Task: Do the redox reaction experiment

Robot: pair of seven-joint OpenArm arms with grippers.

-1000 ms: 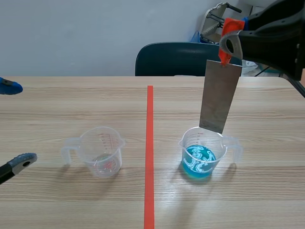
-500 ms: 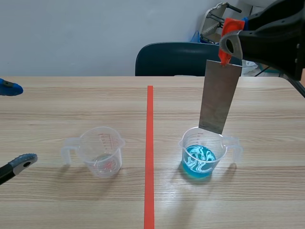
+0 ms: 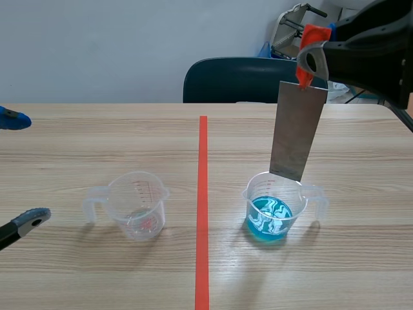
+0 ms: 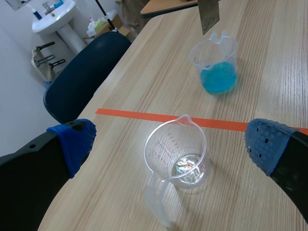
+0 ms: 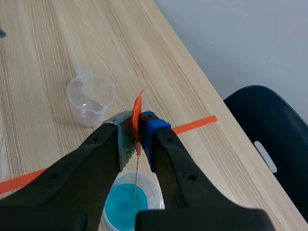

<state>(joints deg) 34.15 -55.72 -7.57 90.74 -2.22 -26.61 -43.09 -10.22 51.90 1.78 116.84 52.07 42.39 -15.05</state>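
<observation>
A grey metal sheet (image 3: 297,129) with an orange-red tab at its top hangs upright, my right gripper (image 3: 311,57) shut on that tab. Its lower edge is just above the rim of a clear measuring cup (image 3: 277,210) holding blue liquid. In the right wrist view my right gripper (image 5: 137,132) pinches the sheet (image 5: 136,120) edge-on, with the blue cup (image 5: 127,202) straight below. A second clear cup (image 3: 137,205), nearly empty, stands left of the red tape line. My left gripper (image 4: 173,139) is open, its blue pads well left of this cup (image 4: 178,156).
A dark blue chair (image 3: 248,81) stands behind the table's far edge. A red tape line (image 3: 202,206) runs down the table's middle. The left gripper's two fingertips (image 3: 29,219) show at the scene's left edge, well left of the empty cup.
</observation>
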